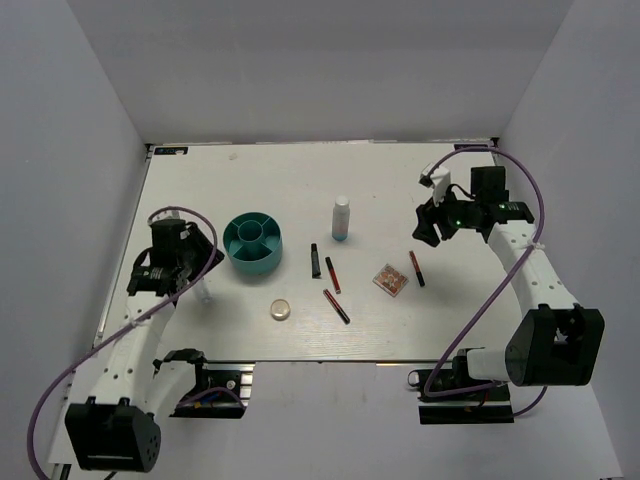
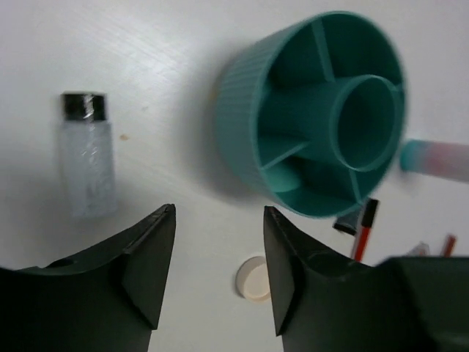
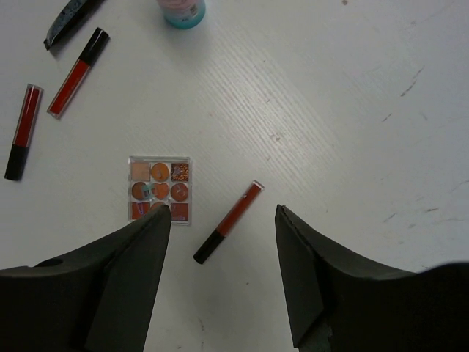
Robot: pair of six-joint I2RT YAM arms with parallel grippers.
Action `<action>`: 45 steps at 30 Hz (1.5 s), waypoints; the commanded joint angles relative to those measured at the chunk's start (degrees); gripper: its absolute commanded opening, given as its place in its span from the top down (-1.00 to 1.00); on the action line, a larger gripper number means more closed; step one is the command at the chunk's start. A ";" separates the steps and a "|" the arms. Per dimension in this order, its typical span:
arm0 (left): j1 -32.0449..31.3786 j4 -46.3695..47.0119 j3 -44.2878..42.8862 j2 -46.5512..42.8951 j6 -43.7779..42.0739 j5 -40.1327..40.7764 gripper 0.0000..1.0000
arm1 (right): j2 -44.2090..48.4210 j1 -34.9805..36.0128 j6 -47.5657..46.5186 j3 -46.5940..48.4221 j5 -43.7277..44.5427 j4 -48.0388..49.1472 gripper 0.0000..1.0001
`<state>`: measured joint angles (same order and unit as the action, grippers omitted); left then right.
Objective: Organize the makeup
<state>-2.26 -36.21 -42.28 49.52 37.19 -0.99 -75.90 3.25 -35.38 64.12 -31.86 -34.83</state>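
Observation:
The makeup lies mid-table: a white-and-blue bottle (image 1: 341, 218), a black tube (image 1: 315, 260), three thin red-black sticks (image 1: 332, 274) (image 1: 336, 306) (image 1: 416, 268), a square pinkish palette (image 1: 391, 279) and a round cream compact (image 1: 280, 311). A clear vial (image 2: 88, 158) with a dark cap lies left of the teal tub (image 1: 252, 243). My left gripper (image 2: 218, 213) is open and empty, above the table between the vial and the tub (image 2: 315, 110), with the compact (image 2: 253, 279) below it. My right gripper (image 3: 223, 213) is open and empty above one stick (image 3: 229, 221), next to the palette (image 3: 160, 189).
The teal compartmented tub looks empty. White walls enclose the table on three sides. The table's left edge runs close to the left arm (image 1: 150, 280). In the right wrist view two more sticks (image 3: 78, 72) (image 3: 23, 130) lie at the upper left.

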 commanded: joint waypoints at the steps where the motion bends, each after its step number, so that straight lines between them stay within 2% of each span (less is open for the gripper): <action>1: -0.37 -6.77 -2.28 2.94 1.14 10.91 -0.26 | 1.80 0.36 2.76 -2.32 -1.72 1.34 -0.31; 2: -0.37 -6.42 -2.10 4.26 0.61 12.23 -0.37 | 1.89 0.36 3.46 -3.29 -1.54 1.95 -0.30; 4: -0.37 -5.81 -1.75 6.11 -0.79 15.13 -0.44 | 1.90 0.36 4.52 -3.82 -1.45 2.83 -0.33; 12: 0.15 -2.99 -5.09 19.63 -9.41 20.68 -0.55 | 1.72 0.36 5.49 -4.26 -0.93 3.71 -0.38; 19: 0.15 -1.59 -5.88 27.81 -12.84 19.89 -0.66 | 1.63 0.36 6.37 -5.76 0.74 4.86 -0.40; 26: 1.20 -0.09 -8.08 35.82 -15.04 16.82 -0.65 | 1.45 0.18 6.19 -5.76 2.15 5.38 -0.40; 32: 3.92 -0.09 -9.48 39.51 -16.09 12.78 -0.50 | 1.81 0.09 6.20 -6.46 2.59 5.56 -0.41; 38: 6.30 0.08 -9.57 41.80 -16.45 8.56 -0.24 | 2.16 0.01 6.28 -6.64 3.12 5.74 -0.42; 41: 6.83 0.00 -9.66 42.24 -16.45 6.45 0.03 | 2.25 0.09 6.28 -6.72 3.21 5.74 -0.42; 44: 8.06 -0.35 -9.75 41.98 -16.62 4.87 0.39 | 2.16 0.18 6.28 -6.72 3.29 5.91 -0.42; 45: 8.06 -0.36 -9.84 41.98 -16.62 4.43 0.40 | 2.16 0.18 6.28 -6.72 3.29 5.91 -0.42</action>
<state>4.95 -36.88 -51.33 91.39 20.88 6.59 -75.44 3.44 -29.91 58.11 -28.51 -30.52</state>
